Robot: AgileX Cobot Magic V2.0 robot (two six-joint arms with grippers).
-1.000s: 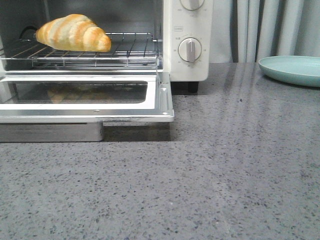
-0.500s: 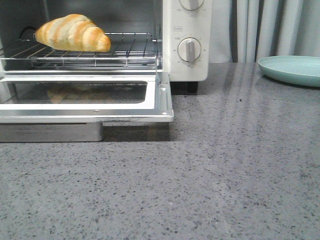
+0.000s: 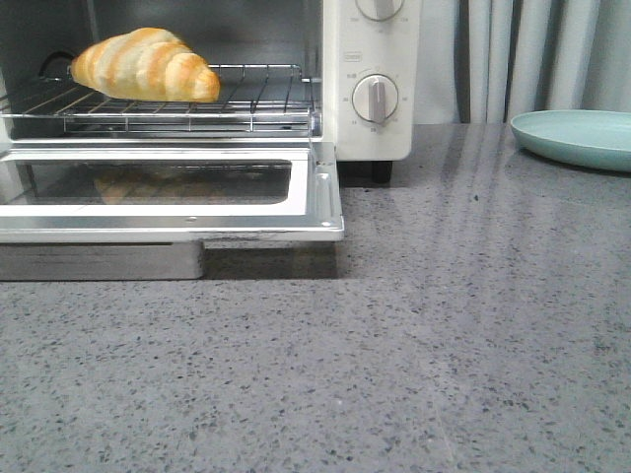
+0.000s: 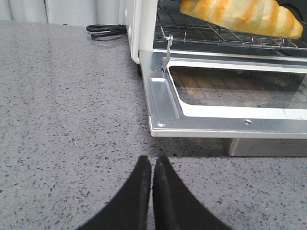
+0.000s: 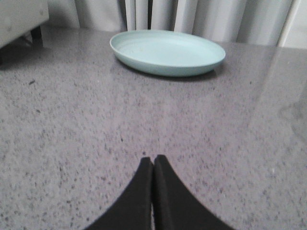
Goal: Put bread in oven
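The bread (image 3: 146,64), a golden-orange croissant roll with cream stripes, lies on the wire rack (image 3: 246,99) inside the white oven (image 3: 373,59). It also shows in the left wrist view (image 4: 240,17). The oven door (image 3: 320,202) hangs open and flat. My left gripper (image 4: 153,163) is shut and empty, low over the counter, short of the door's front corner (image 4: 158,124). My right gripper (image 5: 153,162) is shut and empty over bare counter, short of the plate. Neither gripper shows in the front view.
A pale green plate (image 3: 577,136) sits on the counter at the back right, also in the right wrist view (image 5: 168,51). A metal tray (image 3: 99,261) lies under the open door. A black power cord (image 4: 106,31) lies beside the oven. Curtains hang behind.
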